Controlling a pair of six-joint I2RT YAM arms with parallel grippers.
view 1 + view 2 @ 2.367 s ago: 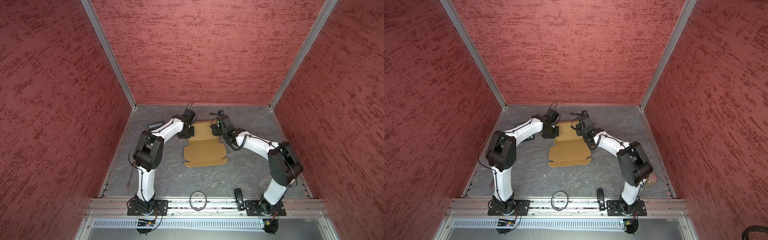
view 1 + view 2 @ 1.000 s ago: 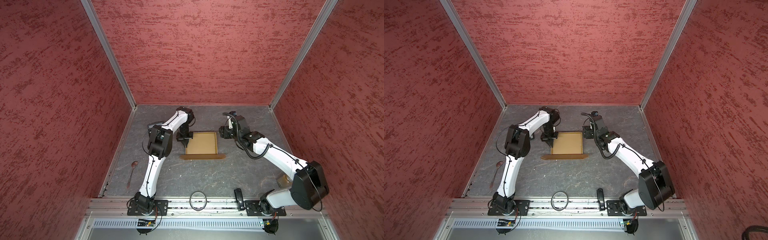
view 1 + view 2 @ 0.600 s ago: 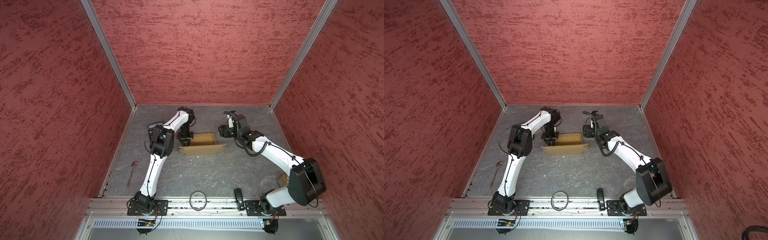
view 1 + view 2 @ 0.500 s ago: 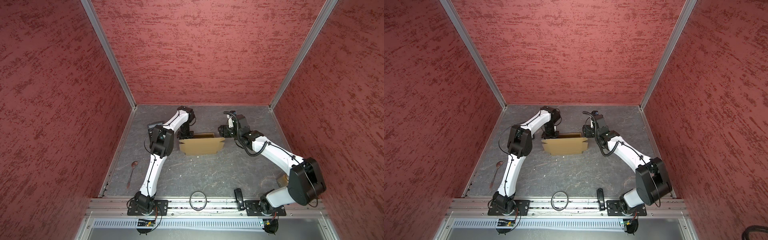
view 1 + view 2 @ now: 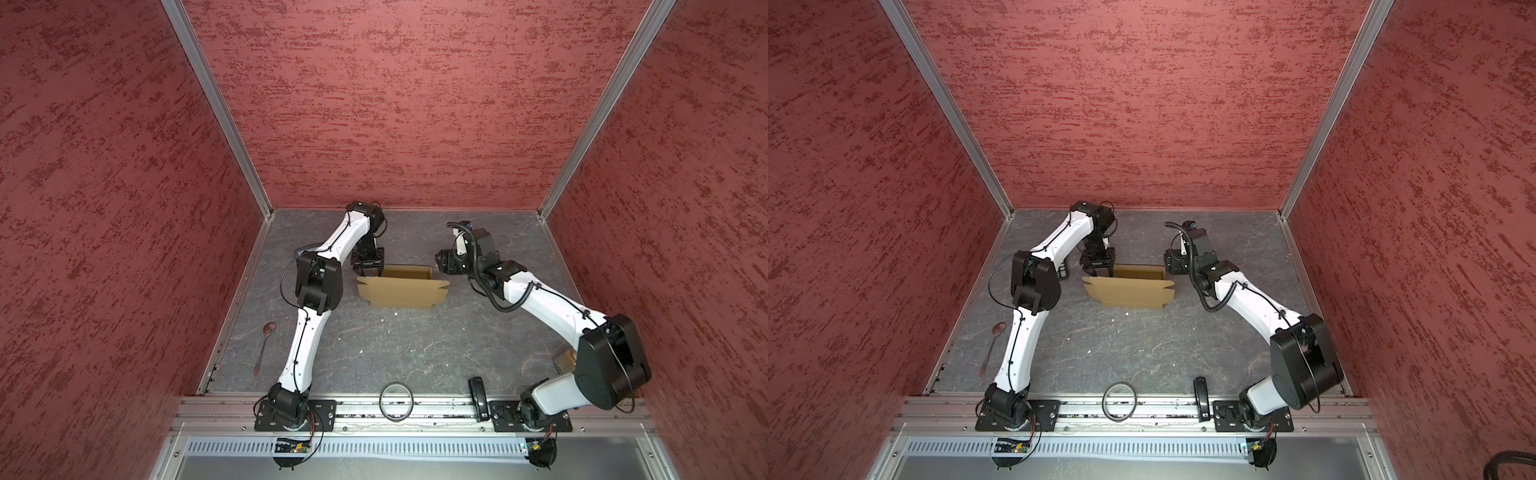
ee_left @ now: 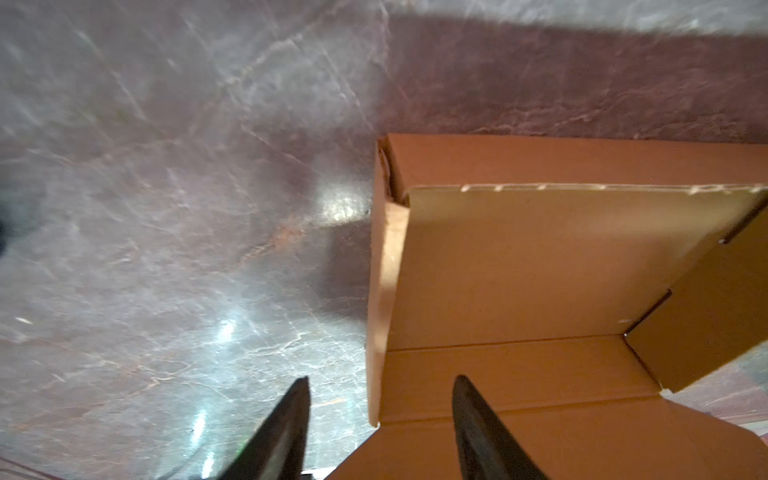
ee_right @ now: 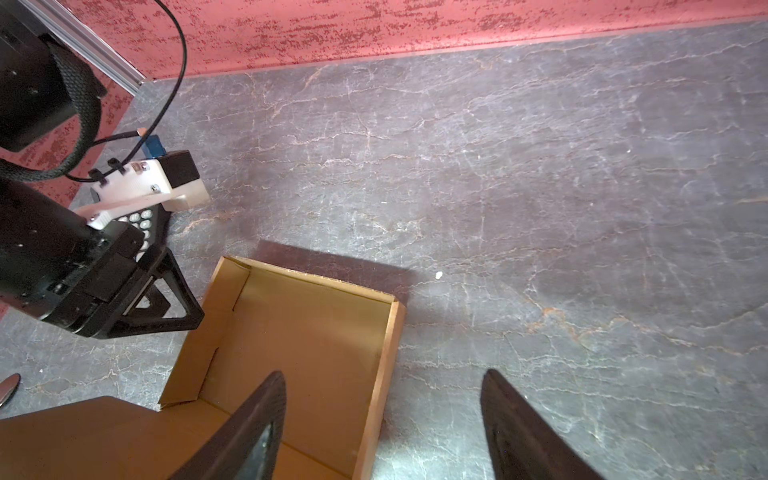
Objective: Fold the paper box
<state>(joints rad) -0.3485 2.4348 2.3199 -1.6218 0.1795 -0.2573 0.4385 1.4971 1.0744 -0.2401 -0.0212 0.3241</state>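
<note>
paper box (image 5: pixel 403 291) (image 5: pixel 1127 293) sits on the grey tabletop (image 5: pixel 374 353), far half of it, tan tray open on top. The box's big tabbed flap on the near side is raised and tilted; the low tray walls stand behind it.

Left gripper (image 5: pixel 368 272) (image 5: pixel 1100 270) is at the box's end on the left arm's side. In the left wrist view the gripper (image 6: pixel 380 379) has its fingers spread, one over the inside of the box (image 6: pixel 540 270) and one outside its wall, pinching nothing.

Right gripper (image 5: pixel 440 262) (image 5: pixel 1169 262) is just beside the box's other end. In the right wrist view it (image 7: pixel 384 374) is spread wide across the wall of the box (image 7: pixel 307 340), nothing held.

Calculator (image 7: pixel 143 224) lies near the box behind the left gripper, mostly hidden. Spoon (image 5: pixel 266 345) is well apart from the box, near-left of it. Black ring (image 5: pixel 395 402) is well apart on the box's near side, on the rail
</note>
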